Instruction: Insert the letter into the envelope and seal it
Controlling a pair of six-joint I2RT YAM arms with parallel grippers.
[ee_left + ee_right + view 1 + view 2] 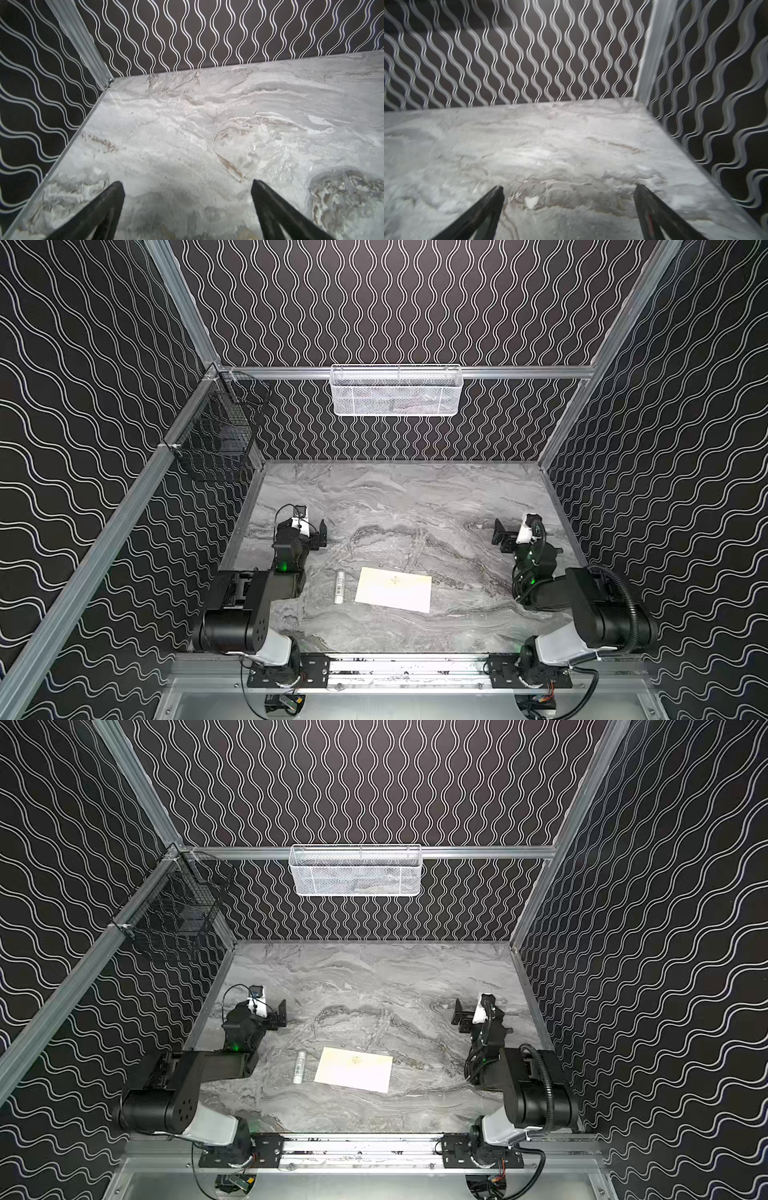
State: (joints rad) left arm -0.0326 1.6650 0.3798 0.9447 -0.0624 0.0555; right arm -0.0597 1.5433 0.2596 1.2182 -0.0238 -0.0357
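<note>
The cream envelope (394, 589) (354, 1069) lies flat near the front middle of the marble table (415, 497), with a faint emblem on its upper face. The letter is not visible in any view. My left gripper (322, 536) (281, 1016) hovers at the left, behind and to the left of the envelope, open and empty. My right gripper (500, 537) (460, 1016) hovers at the right, also behind the envelope, open and empty. In the left wrist view the left gripper (187, 185) shows only bare marble between its fingers. The right gripper (569, 189) shows the same in the right wrist view.
A small white cylinder (340, 586) (299, 1067) lies just left of the envelope. A white mesh basket (396, 390) hangs on the back rail. A black wire basket (220, 435) hangs on the left rail. Patterned walls close in three sides.
</note>
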